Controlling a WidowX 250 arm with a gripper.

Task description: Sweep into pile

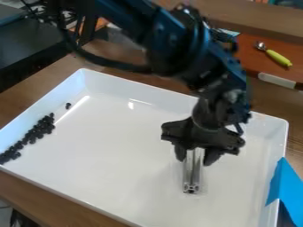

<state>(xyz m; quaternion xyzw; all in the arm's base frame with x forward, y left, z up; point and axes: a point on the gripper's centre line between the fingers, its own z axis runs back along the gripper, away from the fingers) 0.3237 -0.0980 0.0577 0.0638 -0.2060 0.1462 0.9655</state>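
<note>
the sweeping looks well along, though i wouldn't call it finished: most of the small dark pieces [36, 131] lie close together in a long, slanting band by the tray's wall at 9 o'clock, running down toward 8 o'clock, where the edge of the view cuts them off. that reads more as a drift than a proper heap, thickest toward its upper end and thinner lower down. one stray piece [68, 106] sits apart from the rest, nearer 10 o'clock. what seems left is to bring that straggler in and, if a tighter pile is wanted, to push the lower end of the band up into the thicker part. the container here is a big white tray [142, 219] with low, sloping walls, set on a wooden tabletop [35, 188], and the dark pieces lie inside it. also within its walls, toward 4 o'clock, is a silvery grooved bar [190, 177], probably the handle of the sweeping tool; the end effector [194, 160] is grasping it, one finger on each side, with the bar pointing down at the tray's floor. it is well apart from the pieces, so the next stroke would likely call for a move across toward 10 o'clock, starting beyond the straggler so it isn't left behind.
</note>
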